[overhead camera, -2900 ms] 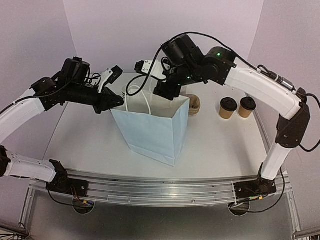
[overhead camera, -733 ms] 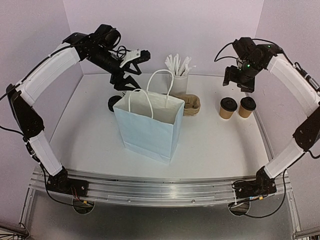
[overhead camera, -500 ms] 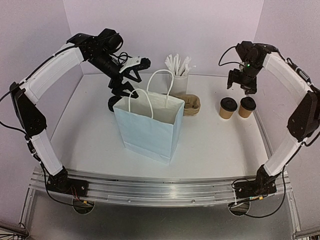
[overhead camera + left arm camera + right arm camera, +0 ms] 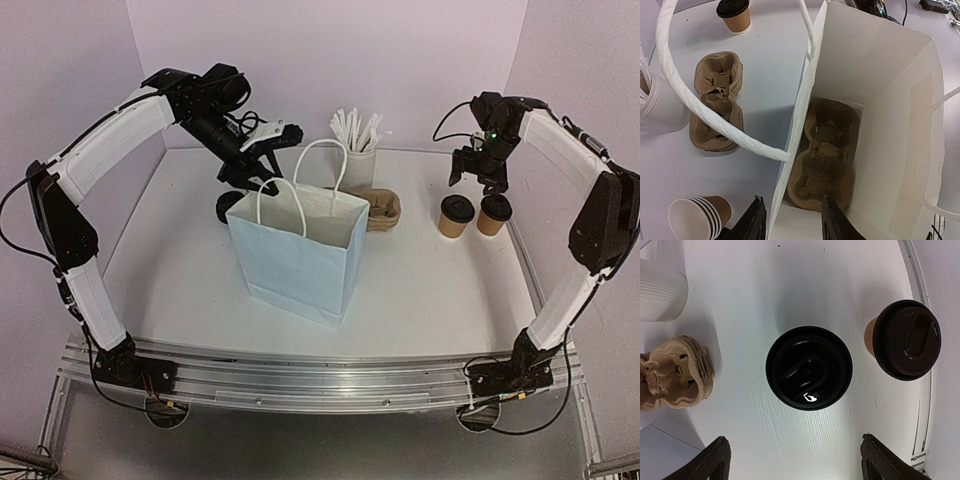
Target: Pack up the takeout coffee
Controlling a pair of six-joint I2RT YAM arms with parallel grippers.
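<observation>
Two takeout coffee cups, brown with black lids, stand at the right: one (image 4: 457, 215) (image 4: 809, 367) and another (image 4: 493, 213) (image 4: 907, 340). My right gripper (image 4: 477, 172) (image 4: 800, 462) hovers open above the left one of the pair, its fingers wide on either side and touching nothing. The pale blue bag (image 4: 300, 260) (image 4: 880, 75) stands open mid-table with a brown cup carrier (image 4: 825, 155) on its floor. My left gripper (image 4: 262, 163) (image 4: 792, 225) hangs over the bag's back-left rim, open, with one finger outside and one inside the bag wall.
A stack of brown carriers (image 4: 382, 208) (image 4: 717, 100) (image 4: 672, 370) lies behind the bag. The white holder of sticks (image 4: 357, 150) (image 4: 655, 100) stands beside them. Nested empty cups (image 4: 697, 220) sit left of the bag. The bag's white handles (image 4: 715, 120) arch near my left fingers.
My left gripper has come down to the bag's rim and its jaws have narrowed. The right gripper has shifted slightly left over the two cups and stayed wide.
</observation>
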